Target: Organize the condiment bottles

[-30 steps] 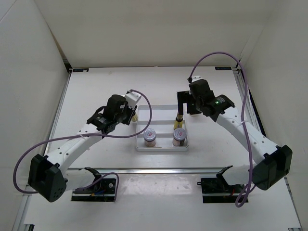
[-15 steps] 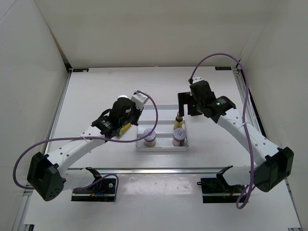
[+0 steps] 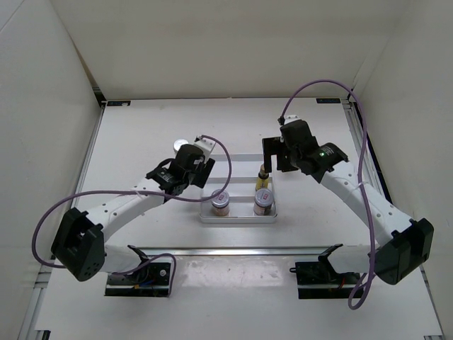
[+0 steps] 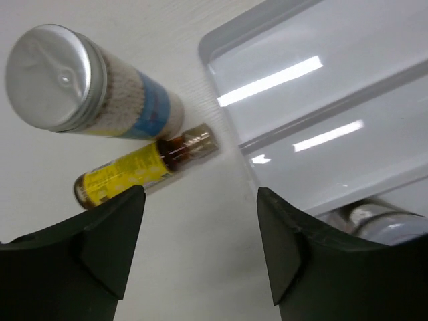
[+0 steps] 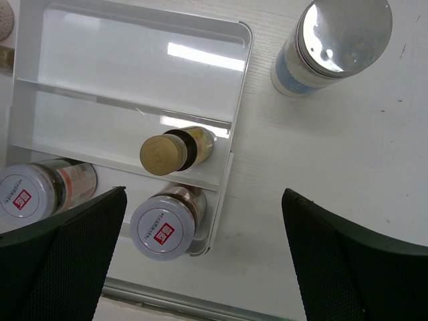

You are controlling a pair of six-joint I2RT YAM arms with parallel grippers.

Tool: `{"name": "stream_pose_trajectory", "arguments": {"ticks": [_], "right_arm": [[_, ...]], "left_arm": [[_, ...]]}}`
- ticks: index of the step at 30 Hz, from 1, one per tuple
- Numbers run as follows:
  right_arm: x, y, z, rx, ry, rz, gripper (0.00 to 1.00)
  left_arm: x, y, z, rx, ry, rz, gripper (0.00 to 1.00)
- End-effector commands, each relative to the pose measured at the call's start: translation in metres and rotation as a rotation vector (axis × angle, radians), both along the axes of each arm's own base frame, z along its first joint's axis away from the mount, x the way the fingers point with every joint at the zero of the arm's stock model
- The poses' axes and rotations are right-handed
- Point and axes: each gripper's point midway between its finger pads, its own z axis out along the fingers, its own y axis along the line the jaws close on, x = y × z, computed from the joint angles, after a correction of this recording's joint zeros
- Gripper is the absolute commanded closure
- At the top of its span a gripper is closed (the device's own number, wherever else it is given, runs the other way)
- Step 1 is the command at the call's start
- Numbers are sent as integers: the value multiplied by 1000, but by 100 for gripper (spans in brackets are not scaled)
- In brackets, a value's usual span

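Condiment bottles (image 5: 175, 150): 3 in tray (image 5: 134, 60), 3 outside

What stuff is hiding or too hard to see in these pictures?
- Top view: the lying yellow bottle is hidden under the left hand.
- Top view: one white bottle is mostly hidden under the right arm.
- Left wrist view: a jar is half hidden behind a finger and cut off by the right edge.
- Right wrist view: the red marks on the jar lids are too small to read.
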Motion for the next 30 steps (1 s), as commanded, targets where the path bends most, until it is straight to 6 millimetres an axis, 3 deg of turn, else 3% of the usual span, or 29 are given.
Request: {"name": "stream_pose_trajectory", "arguments": {"ticks": [1, 5, 9, 11, 12, 17, 18, 20, 30], "right_arm": [[-2, -4, 2, 2, -6, -11, 0], [-2, -4, 2, 2, -6, -11, 0], [0, -2, 3, 2, -6, -11, 0], [0, -2, 3, 2, -6, -11, 0], [0, -2, 3, 2, -6, -11, 0], [1, -6, 6, 1, -16, -13, 0], [1, -6, 6, 1, -16, -13, 0], [2, -8, 6, 1, -16, -22, 0], [1, -9, 2, -4, -8, -22, 0]], "left_arm": [[11, 22, 2, 87, -48, 67, 20], [21, 27, -11, 169, -58, 46, 19], [31, 15, -21, 138, 10, -76, 22], [35, 19, -25, 132, 35, -98, 24], [32, 16, -32, 115, 71, -126, 25], [31, 17, -27, 67, 80, -146, 28], [23, 18, -37, 61, 110, -149, 28], [22, 17, -33, 18, 94, -121, 28], [5, 27, -57, -7, 175, 26, 28]]}}
